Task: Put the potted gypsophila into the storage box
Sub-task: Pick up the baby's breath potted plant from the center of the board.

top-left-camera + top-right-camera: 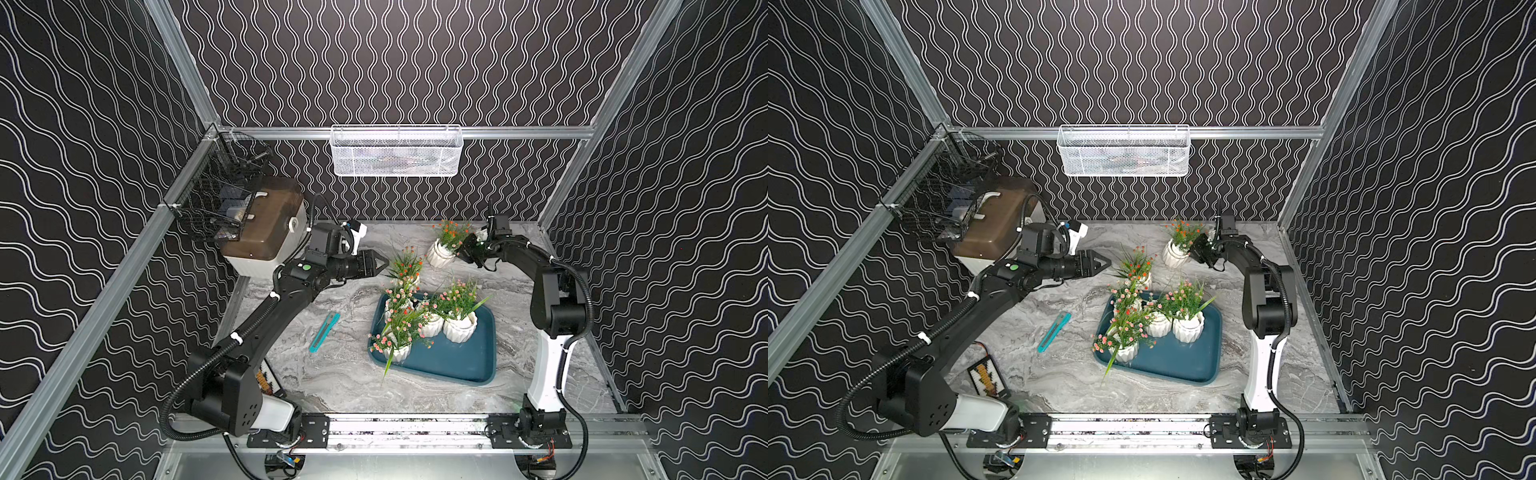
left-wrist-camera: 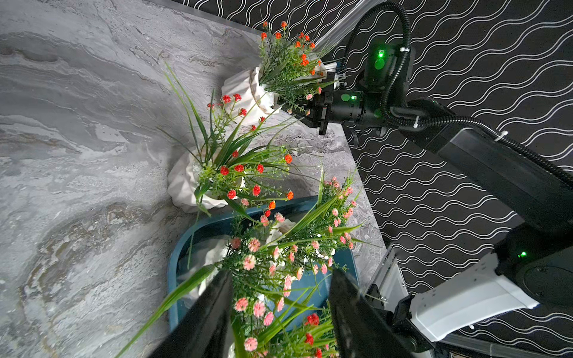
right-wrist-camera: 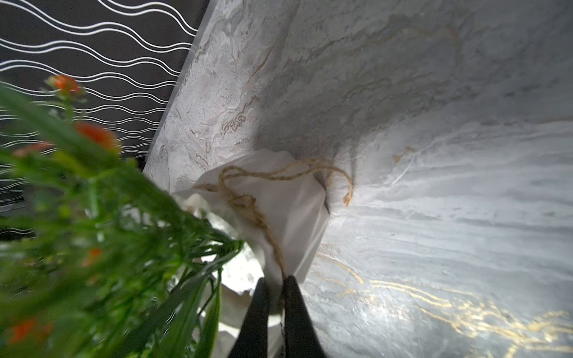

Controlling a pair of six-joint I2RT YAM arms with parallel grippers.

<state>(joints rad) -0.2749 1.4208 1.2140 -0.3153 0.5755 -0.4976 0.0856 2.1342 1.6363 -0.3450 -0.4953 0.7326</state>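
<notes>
Nearest the viewpoint in both top views runs the mounting rail, from which both arms reach away over the marbled surface. Next comes the storage box, holding four potted gypsophila crowded into its far and left parts, so that its near right floor is bare. Just beyond the box's far rim, on the surface, stands a fifth pot; the left hand hangs beside its foliage, jaws apart and empty. Farthest back, near the rear wall, is the sixth pot, and the right hand is closed on its rim. The right wrist view shows the fingertips pinching the pot's white wall beside a jute cord. Governing relation: from this hand the box lies back toward the robot's base and slightly to its left, with the fifth pot's foliage close to that line. The right arm is plainly the nearer one to this pot. The likely carry runs toward the base to the bare floor, lifted clear of the plants already stored.
</notes>
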